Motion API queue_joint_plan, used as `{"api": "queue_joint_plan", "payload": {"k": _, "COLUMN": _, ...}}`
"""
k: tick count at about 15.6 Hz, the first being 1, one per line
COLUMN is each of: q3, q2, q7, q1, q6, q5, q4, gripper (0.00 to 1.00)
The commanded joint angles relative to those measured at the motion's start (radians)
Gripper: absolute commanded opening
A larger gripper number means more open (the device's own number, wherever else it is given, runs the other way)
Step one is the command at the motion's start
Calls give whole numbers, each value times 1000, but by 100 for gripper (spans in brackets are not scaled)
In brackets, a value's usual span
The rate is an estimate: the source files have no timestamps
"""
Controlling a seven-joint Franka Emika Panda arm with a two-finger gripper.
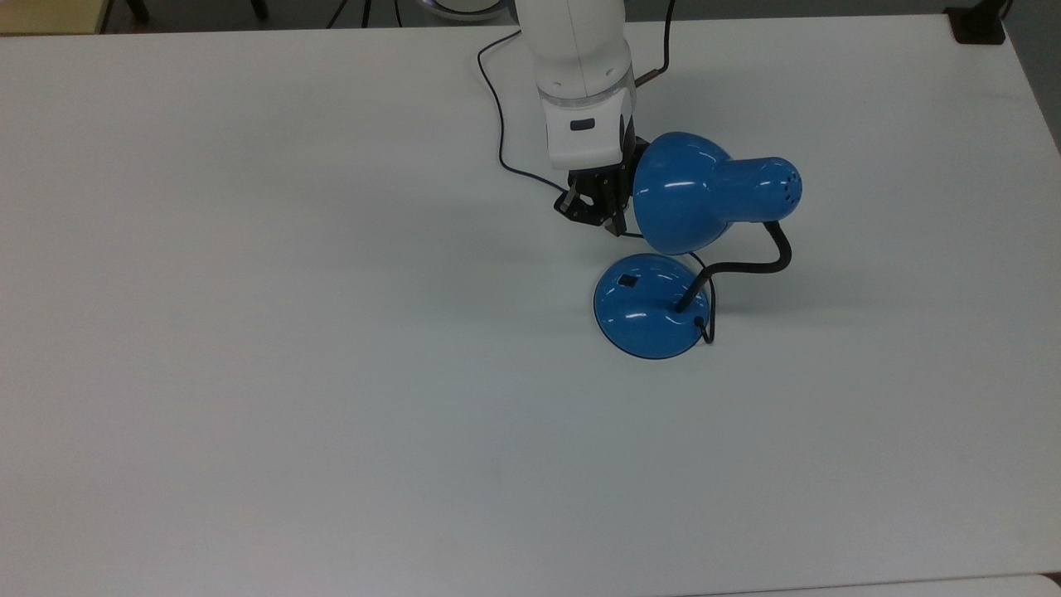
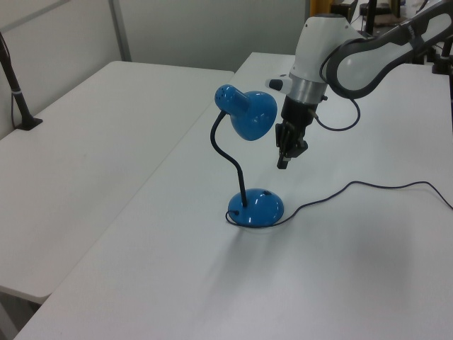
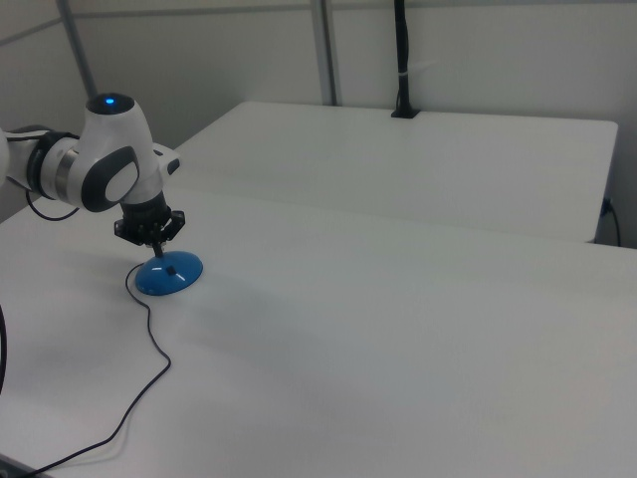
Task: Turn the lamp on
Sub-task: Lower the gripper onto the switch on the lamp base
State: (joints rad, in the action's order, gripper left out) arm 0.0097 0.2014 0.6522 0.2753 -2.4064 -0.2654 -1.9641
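Note:
The blue lamp stands on the white table (image 1: 249, 332), its bell shade (image 1: 688, 195) bent on a black gooseneck (image 1: 746, 265) above the round base (image 1: 651, 307). A small black switch (image 1: 627, 282) sits on the base's upper left in the top view. No glow shows under the shade. My gripper (image 1: 615, 224) hangs shut and empty just off the shade's left rim in the top view, above and apart from the base. In the left view the gripper (image 2: 284, 161) is right of the shade (image 2: 248, 117). In the right view the gripper (image 3: 157, 249) hovers over the base (image 3: 169, 274).
The lamp's thin dark cord (image 1: 497, 124) runs from the base under my arm to the table's far edge, also seen as the cord (image 2: 368, 185) trailing right. A black clamp (image 1: 978, 25) sits at the far right corner. A second table (image 2: 92, 142) adjoins.

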Motion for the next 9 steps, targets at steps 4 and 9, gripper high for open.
{"api": "queue_joint_plan", "payload": {"k": 4, "q3": 36, "q2": 72, "q7": 89, "q1": -1, "q6": -137, "q5": -26, "q4": -15, "gripper": 0}}
{"api": "queue_joint_plan", "payload": {"k": 9, "q3": 44, "q2": 96, "q7": 121, "q1": 2, "q6": -203, "q5": -23, "q4": -12, "gripper": 0}}
